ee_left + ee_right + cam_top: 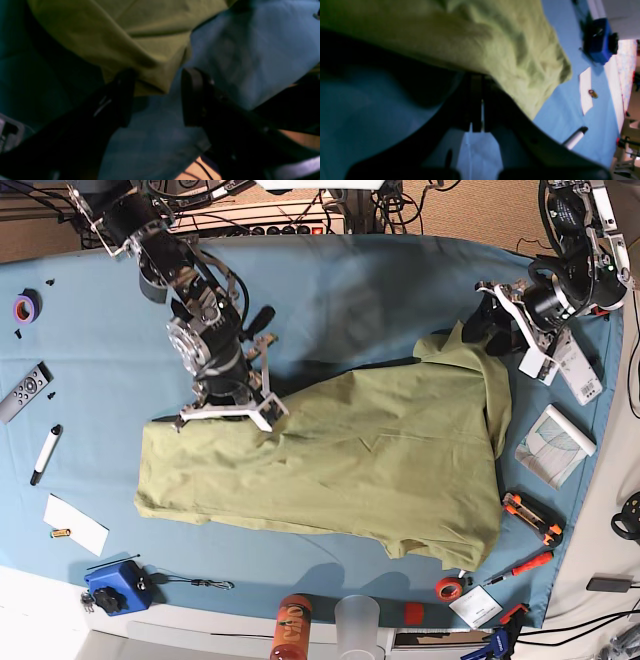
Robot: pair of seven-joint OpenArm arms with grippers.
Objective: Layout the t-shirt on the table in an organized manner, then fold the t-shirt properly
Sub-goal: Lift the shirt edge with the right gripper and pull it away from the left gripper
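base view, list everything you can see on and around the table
t-shirt: one, olive green, spread across the table's middle
table: one, teal-blue cloth
marker: one, white and black, left side
remote: one, grey, left edge
tape roll: one, purple, far left
blue box: one, near left corner
white card: one, near left
clear cup: one, near edge
orange bottle: one, beside the cup
orange tools: several, right edge
right gripper: fingers shut on the t-shirt's far edge
left gripper: fingers open around a t-shirt corner
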